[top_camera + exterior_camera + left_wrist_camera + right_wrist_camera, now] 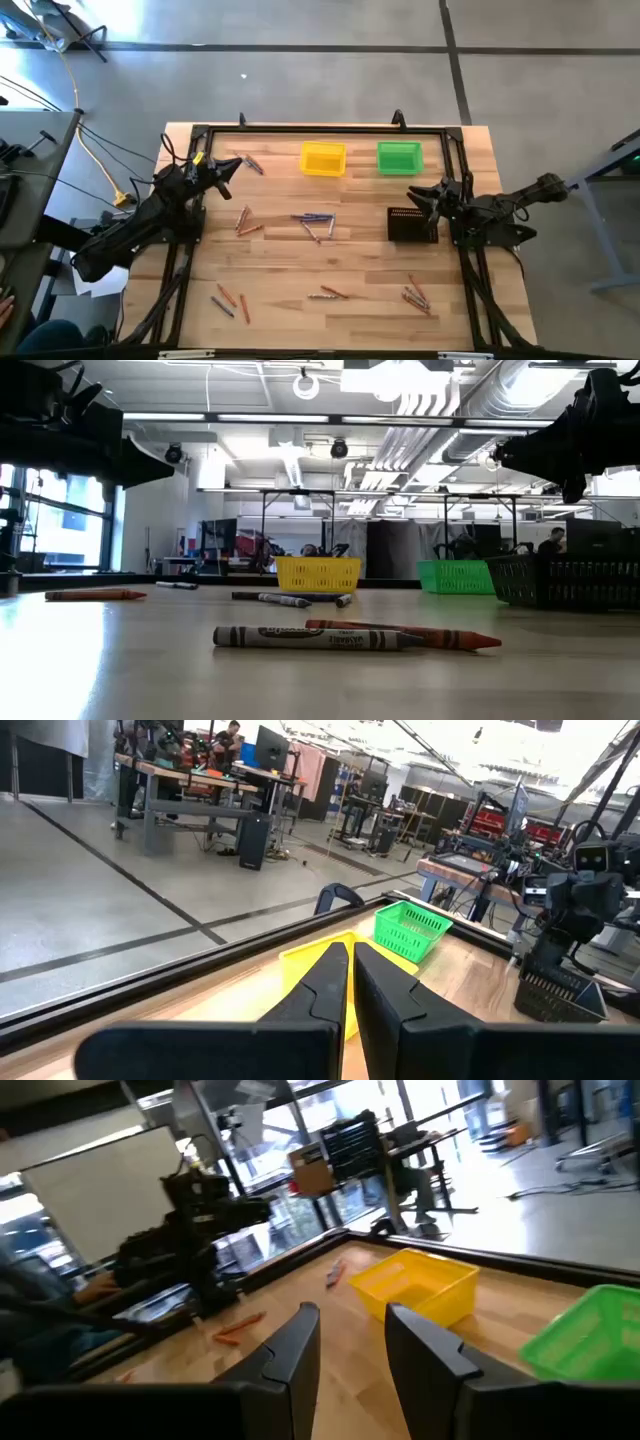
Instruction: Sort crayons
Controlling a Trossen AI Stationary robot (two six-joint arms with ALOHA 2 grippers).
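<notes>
Wooden bench (pixel 340 280) boards carry small thin crayons (pixel 414 295) in loose clusters: some at the near right, a few at the near left, more around the middle, and a pair at the far left close to the left tool (pixel 235 166), which hangs above the boards with its fingers pressed together. Farther right, the right tool (pixel 418 197) hovers over a black ribbed tray (pixel 405 228), fingers apart and empty. Along the far edge sit a yellow square bin (pixel 323 158) and a green square bin (pixel 399 157).
</notes>
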